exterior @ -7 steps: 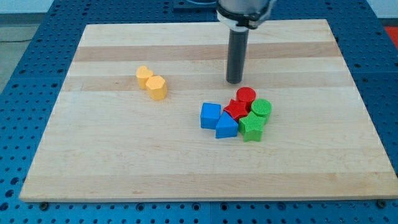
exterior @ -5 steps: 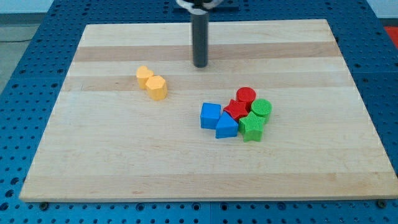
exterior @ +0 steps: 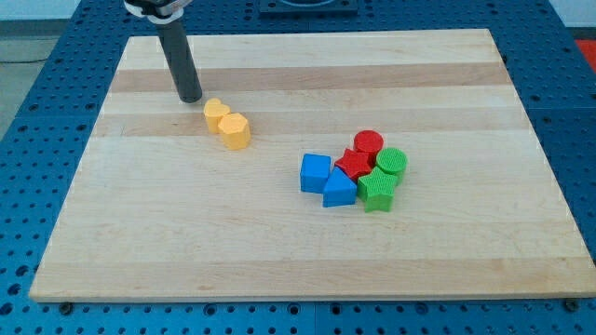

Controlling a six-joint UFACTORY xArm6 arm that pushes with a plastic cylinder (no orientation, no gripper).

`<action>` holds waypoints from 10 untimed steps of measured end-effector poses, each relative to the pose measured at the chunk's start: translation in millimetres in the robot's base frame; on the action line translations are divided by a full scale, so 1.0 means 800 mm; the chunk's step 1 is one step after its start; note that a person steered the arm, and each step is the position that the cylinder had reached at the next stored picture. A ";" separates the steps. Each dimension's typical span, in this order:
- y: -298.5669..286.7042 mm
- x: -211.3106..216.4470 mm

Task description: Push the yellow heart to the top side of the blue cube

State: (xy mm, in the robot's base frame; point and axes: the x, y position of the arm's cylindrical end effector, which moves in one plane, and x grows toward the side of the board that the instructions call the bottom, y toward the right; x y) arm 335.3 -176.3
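Note:
Two yellow blocks touch each other left of the board's middle. The upper-left one (exterior: 216, 113) looks like the yellow heart, and the lower-right one (exterior: 236, 131) looks six-sided. The blue cube (exterior: 315, 172) sits right of the middle, at the left end of a cluster of blocks. My tip (exterior: 190, 98) rests on the board just up and left of the yellow heart, a small gap away from it. The rod rises from the tip to the view's top.
Against the blue cube lies a blue triangular block (exterior: 339, 188). A red star-like block (exterior: 353, 165), a red cylinder (exterior: 369, 143), a green cylinder (exterior: 392, 162) and another green block (exterior: 377, 191) crowd its right. The wooden board (exterior: 140, 242) lies on a blue perforated table.
My tip has swept left across the upper board, from above the cluster to just up and left of the yellow blocks. No block has moved.

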 end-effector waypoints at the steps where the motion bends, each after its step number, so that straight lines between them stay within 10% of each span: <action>1: 0.000 0.028; 5: 0.153 0.045; 8: 0.168 -0.038; 10: 0.191 0.015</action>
State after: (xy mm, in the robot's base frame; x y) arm 347.0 -23.8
